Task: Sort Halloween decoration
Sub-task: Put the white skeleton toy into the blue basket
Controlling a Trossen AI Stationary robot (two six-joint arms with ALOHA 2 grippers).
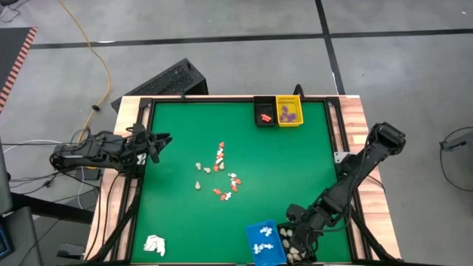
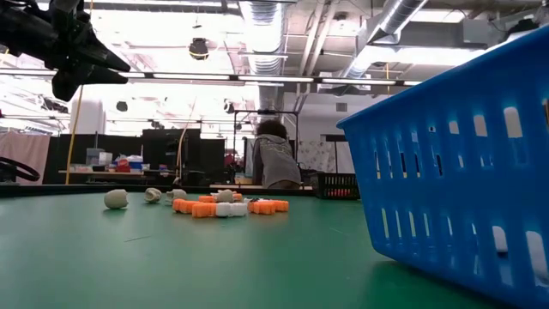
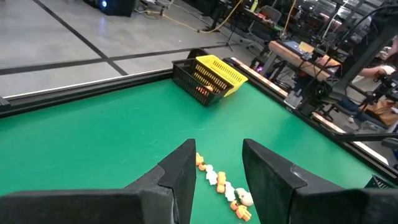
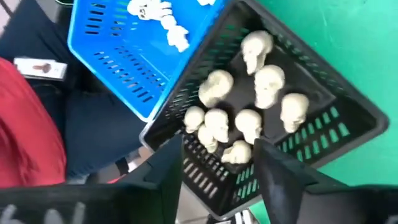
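Small orange, white and cream Halloween decoration pieces (image 1: 220, 174) lie loose in the middle of the green table, and show in the low view (image 2: 223, 206) and the left wrist view (image 3: 222, 185) too. My right gripper (image 4: 221, 174) stands open above the near black basket (image 4: 348, 118), slanting down. Several cream skulls (image 4: 249, 93) lie in that basket (image 1: 295, 244). Beside it, the blue basket (image 4: 118, 56) holds white pieces (image 4: 161, 18). My left gripper (image 3: 217, 183) waits open above the table's left edge (image 1: 162, 140), pointing across the table.
At the far edge stand a black basket (image 1: 264, 112) with orange pieces and a yellow basket (image 1: 289, 111) with purple ones. A white wadded lump (image 1: 154, 245) lies at the near left corner. In the low view a person (image 2: 274, 159) shows beyond the table.
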